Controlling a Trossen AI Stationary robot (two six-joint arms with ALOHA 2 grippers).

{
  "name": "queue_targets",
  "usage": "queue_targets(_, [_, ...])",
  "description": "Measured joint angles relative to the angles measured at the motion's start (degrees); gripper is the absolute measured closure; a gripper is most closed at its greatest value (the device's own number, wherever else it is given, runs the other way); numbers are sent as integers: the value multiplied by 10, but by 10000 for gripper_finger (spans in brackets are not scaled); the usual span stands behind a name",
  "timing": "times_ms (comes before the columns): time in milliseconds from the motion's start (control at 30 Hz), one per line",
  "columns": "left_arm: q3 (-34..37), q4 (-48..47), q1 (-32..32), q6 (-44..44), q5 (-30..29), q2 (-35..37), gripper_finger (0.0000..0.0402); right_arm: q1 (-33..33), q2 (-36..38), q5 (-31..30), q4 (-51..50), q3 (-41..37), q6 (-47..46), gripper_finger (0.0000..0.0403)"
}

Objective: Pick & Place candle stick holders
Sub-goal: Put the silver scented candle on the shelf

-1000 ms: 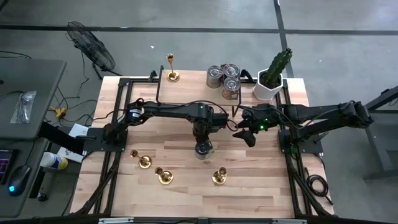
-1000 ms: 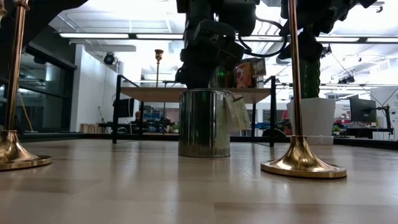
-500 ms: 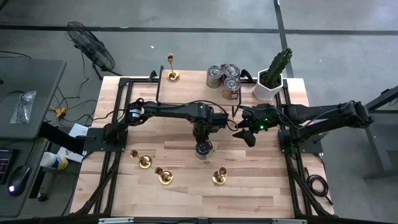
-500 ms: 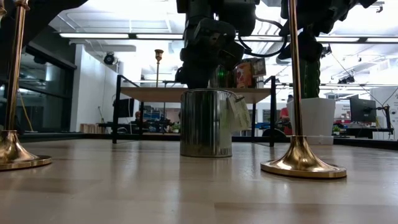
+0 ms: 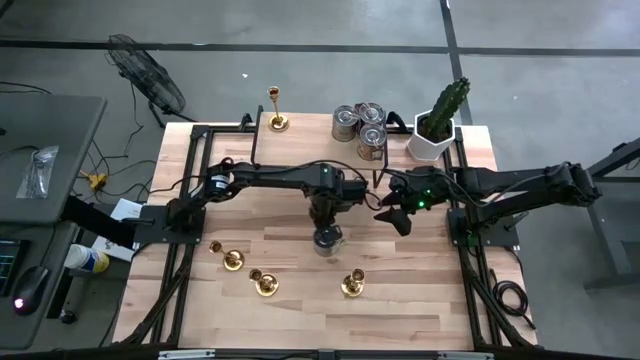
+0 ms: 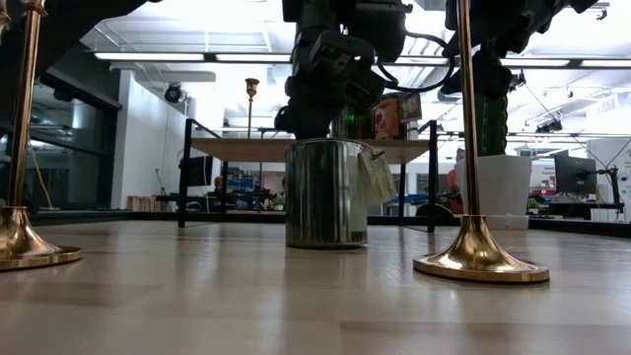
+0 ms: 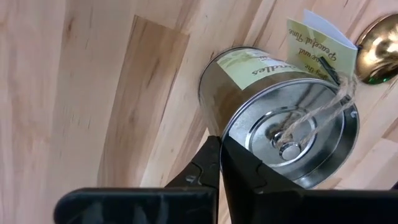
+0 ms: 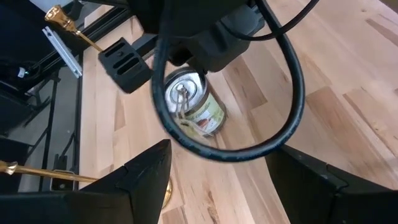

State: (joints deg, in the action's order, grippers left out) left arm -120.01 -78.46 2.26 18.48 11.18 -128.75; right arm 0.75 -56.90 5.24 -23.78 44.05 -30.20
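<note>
Three gold candle stick holders (image 5: 232,259), (image 5: 264,283), (image 5: 352,284) stand upright on their round bases near the table's front. A further one (image 5: 276,110) stands at the far edge. In the low view two bases show (image 6: 480,258), (image 6: 22,242). My left gripper (image 5: 325,224) points down, shut, at the top of a silver tin can (image 5: 327,241) standing mid-table. My right gripper (image 5: 397,218) hangs open to the can's right, above the table, with nothing between its fingers. My left gripper comes from above, pointing down, and the tips of its shut fingers (image 7: 211,163) meet the tin can at the edge of its top rim (image 7: 214,127). Whether any of the rim lies between them I cannot tell. The can stands upright on the table.
A paper tag (image 7: 320,46) is tied to the can's lid with twine. Several more tins (image 5: 361,126) and a cactus in a white pot (image 5: 436,128) stand at the far right. Black frame rails (image 5: 190,180) run along the table's sides.
</note>
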Motion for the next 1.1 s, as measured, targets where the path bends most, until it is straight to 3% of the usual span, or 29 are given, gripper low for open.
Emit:
queue_targets(567, [-2, -13, 0, 13, 3, 0, 401, 0, 34, 7, -25, 0, 0, 151])
queue_targets(1100, [-57, -72, 11, 13, 2, 0, 401, 0, 38, 3, -29, 0, 0, 151])
